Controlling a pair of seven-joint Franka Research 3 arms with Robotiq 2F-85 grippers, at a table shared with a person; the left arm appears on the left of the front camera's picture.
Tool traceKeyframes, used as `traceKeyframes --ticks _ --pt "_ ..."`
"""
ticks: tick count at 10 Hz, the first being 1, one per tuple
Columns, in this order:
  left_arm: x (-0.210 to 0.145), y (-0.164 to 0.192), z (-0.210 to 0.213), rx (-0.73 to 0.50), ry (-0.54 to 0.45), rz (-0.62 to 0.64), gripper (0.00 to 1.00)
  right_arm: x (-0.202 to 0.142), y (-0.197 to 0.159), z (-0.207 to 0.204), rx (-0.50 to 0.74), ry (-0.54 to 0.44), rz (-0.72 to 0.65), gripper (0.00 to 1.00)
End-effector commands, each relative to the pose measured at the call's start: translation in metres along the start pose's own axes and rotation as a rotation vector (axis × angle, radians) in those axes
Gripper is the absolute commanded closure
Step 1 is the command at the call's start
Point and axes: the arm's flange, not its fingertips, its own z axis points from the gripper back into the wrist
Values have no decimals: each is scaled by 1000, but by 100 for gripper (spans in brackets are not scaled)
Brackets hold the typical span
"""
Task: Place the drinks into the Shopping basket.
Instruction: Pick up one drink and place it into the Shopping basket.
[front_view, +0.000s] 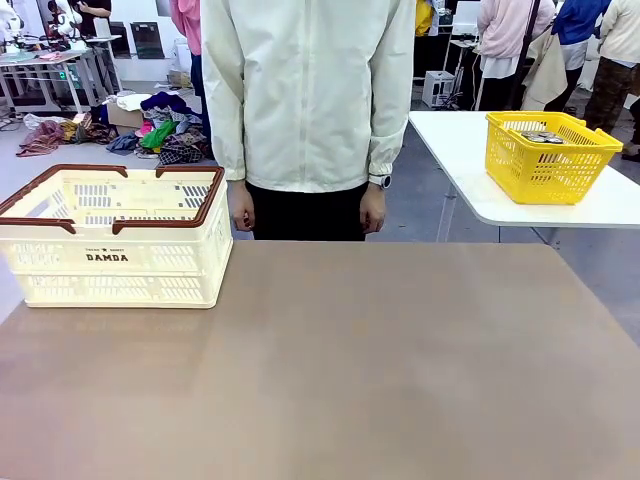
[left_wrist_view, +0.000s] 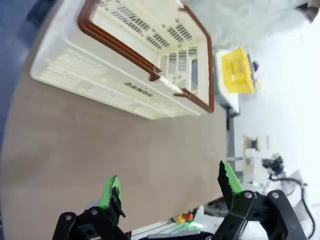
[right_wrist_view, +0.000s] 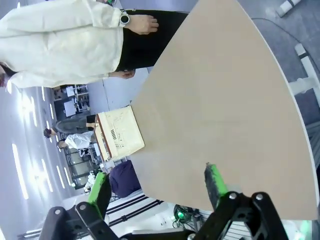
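Shopping basket (front_view: 120, 262), upper left on the tabletop (front_view: 350, 370) — stiff, light, open-topped, we judge; we'd clasp slippery drinks mid-body. Left gripper (left_wrist_view: 168, 175) and right gripper (right_wrist_view: 156, 172) both stand apart, empty.

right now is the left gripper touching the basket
Apart. The left wrist view shows bare table between the open left gripper and the basket.
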Motion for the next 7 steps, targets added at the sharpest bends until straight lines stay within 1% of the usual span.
traceKeyframes --ticks 1,7 --pt "0 -9 0 3 23 -29 0 -6 24 10 -27 23 69 0" --pt "0 -9 0 3 23 -29 0 -6 24 10 -27 23 69 0"
